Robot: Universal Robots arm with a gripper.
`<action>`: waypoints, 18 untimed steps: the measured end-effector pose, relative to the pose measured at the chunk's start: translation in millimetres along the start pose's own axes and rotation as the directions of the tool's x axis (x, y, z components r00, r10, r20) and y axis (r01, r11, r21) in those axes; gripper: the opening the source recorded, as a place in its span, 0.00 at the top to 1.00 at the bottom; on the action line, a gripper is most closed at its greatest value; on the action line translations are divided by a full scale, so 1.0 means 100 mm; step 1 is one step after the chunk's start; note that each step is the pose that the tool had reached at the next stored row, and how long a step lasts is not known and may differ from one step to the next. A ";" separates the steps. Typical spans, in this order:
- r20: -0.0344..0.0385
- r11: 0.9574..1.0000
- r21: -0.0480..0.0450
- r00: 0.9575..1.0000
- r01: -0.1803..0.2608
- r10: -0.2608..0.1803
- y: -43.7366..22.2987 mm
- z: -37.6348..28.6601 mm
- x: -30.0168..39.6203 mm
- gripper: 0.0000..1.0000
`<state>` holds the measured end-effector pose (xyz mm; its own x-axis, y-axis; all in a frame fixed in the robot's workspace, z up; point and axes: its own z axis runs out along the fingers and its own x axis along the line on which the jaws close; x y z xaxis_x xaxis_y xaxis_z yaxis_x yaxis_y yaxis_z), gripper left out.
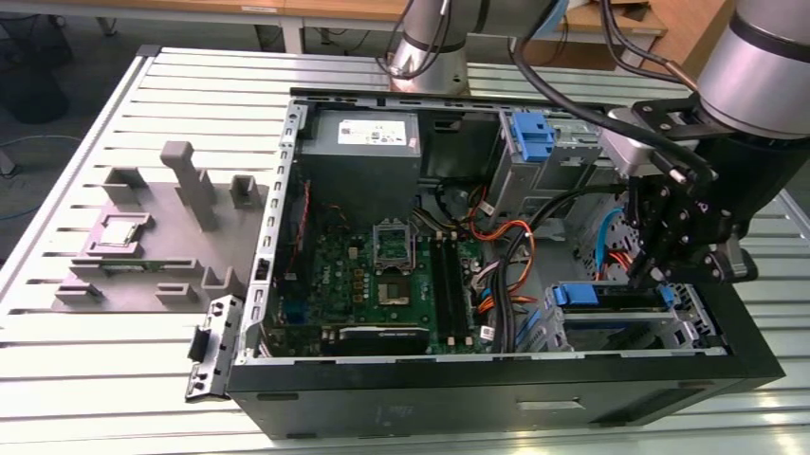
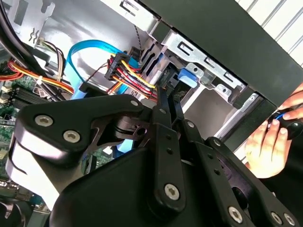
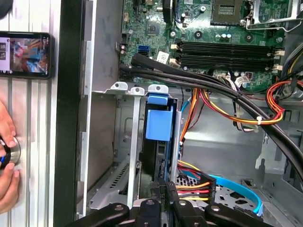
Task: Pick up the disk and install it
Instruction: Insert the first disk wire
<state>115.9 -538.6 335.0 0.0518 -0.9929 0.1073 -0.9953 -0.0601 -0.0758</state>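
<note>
In the exterior view, a grey fixture plate with upright blocks (image 1: 152,237) is seen lying on the slatted metal table (image 1: 76,370) at the exterior view's left, well apart from the work. Beside it stands the open black computer case (image 1: 506,398), with the power supply (image 1: 363,142) at its far side, the green motherboard (image 1: 379,275) on its floor and a blue-handled bracket (image 1: 532,133) in the far drive cage. Bundles of orange, red and black cables (image 1: 506,256) are draped between the motherboard and the drive bays.

At the exterior view's right, the gripper (image 1: 643,277) is lowered into the case just above the near drive cage (image 1: 620,322). The disk (image 1: 585,295) is seated edge-up in a slot of that cage, its blue carrier tab (image 3: 158,120) visible in the first wrist view between the cage's metal rails. The gripper's fingers (image 3: 166,191) are drawn close together at the rear edge of the disk; whether the disk is actually clamped cannot be told. A red-yellow-black power connector (image 3: 191,182) and a light-blue data cable (image 3: 236,189) are crowded just beside the fingers.

Outside the case wall, a phone (image 3: 26,54) lies on the table and a person's hands hold a small round dark object.
</note>
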 end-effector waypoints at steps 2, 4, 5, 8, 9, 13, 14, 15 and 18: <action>-0.001 1.000 -0.002 1.000 -0.015 0.015 0.001 0.001 0.000 0.83; -0.003 0.999 -0.004 0.999 -0.033 0.033 0.000 0.003 -0.001 0.83; -0.003 0.999 -0.004 0.999 -0.041 0.041 0.001 0.005 -0.001 0.83; -0.004 0.999 -0.006 0.999 -0.053 0.053 0.001 0.009 -0.001 0.83; -0.004 0.999 -0.006 0.999 -0.054 0.054 0.001 0.011 -0.001 0.83; -0.005 0.998 -0.007 0.998 -0.064 0.064 0.002 0.021 -0.002 0.83; -0.005 0.998 -0.007 0.998 -0.066 0.066 0.001 0.023 -0.003 0.83; -0.006 0.998 -0.007 0.998 -0.069 0.069 0.002 0.026 -0.003 0.83; -0.006 0.997 -0.008 0.997 -0.073 0.073 -0.001 0.031 -0.004 0.83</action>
<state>116.2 -538.6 331.8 -0.0216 -0.9940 0.1071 -0.9970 0.0136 -0.0758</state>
